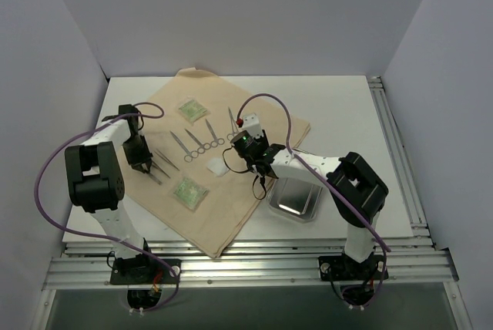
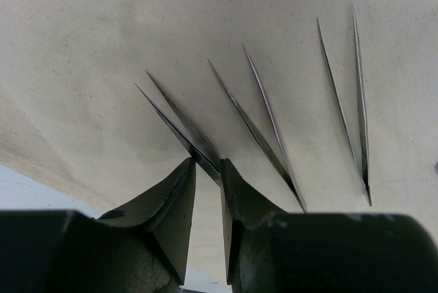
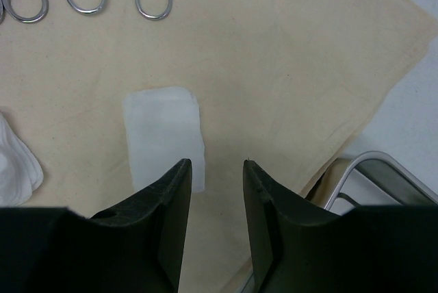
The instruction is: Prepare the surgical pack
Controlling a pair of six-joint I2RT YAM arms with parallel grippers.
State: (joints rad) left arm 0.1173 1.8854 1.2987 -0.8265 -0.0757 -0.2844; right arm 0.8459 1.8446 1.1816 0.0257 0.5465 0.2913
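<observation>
Ideally the left gripper [image 2: 207, 163], jaws straddling the leftmost of 3 tweezers [image 2: 179, 127] at lower centre (pinch unclear), should lay it parallel on the cloth sheet [image 2: 102, 46]; the right gripper [image 3: 216, 164] gapes empty beside the gauze pad [image 3: 164, 135].

We had the top view fixed high behind the arm bases [image 1: 142, 268], tilted down over the whole table [image 1: 347, 106]. Left wrist view sat low and close, facing down at the cloth [image 2: 102, 33] past the left fingers [image 2: 171, 218] to the tweezers [image 2: 179, 123]. Right wrist view looked down close past the right fingers [image 3: 171, 224] at gauze [image 3: 164, 139] and tray [image 3: 359, 157] rim. Top view covered both patches.
</observation>
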